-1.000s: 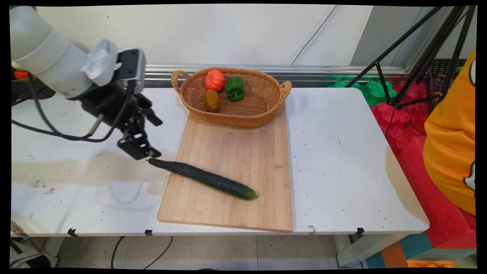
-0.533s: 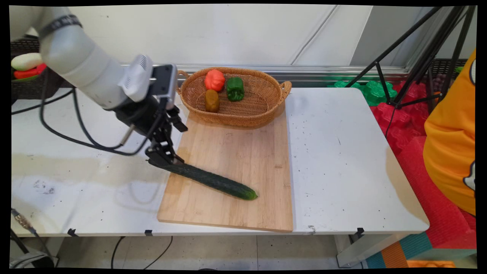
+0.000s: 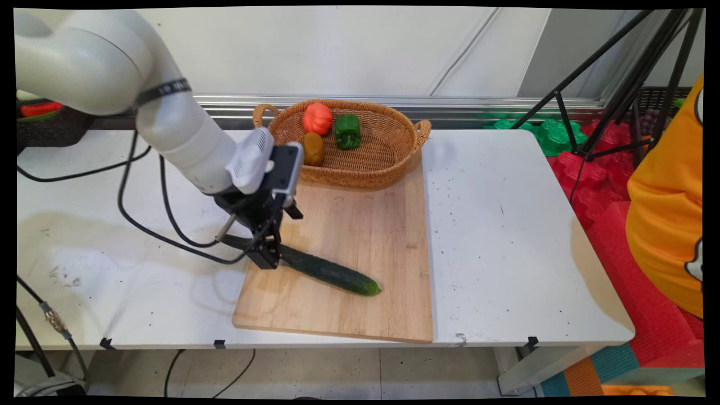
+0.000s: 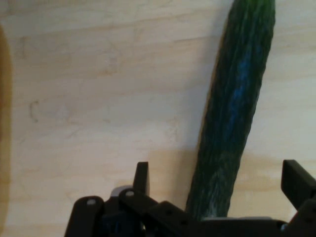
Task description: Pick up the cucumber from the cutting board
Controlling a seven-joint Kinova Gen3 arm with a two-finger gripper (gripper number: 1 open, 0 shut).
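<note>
A long dark green cucumber (image 3: 329, 273) lies slantwise on the wooden cutting board (image 3: 360, 225), its left end reaching past the board's left edge. My gripper (image 3: 269, 256) is down over the cucumber's left part. In the hand view the gripper (image 4: 219, 177) is open, with one finger (image 4: 142, 174) left of the cucumber (image 4: 237, 103) and the other finger (image 4: 296, 178) right of it, each a little apart from it. Nothing is held.
A wicker basket (image 3: 419, 132) at the board's far end holds a red pepper (image 3: 317, 118), a green pepper (image 3: 347, 131) and a brown vegetable (image 3: 313, 148). A black tripod (image 3: 613, 90) and a person in orange (image 3: 669, 208) stand to the right. Black cables (image 3: 169, 225) hang over the table's left.
The arm has swung right and down: the gripper went from left of the cucumber's tip to astride its left part. The cucumber has not moved.
</note>
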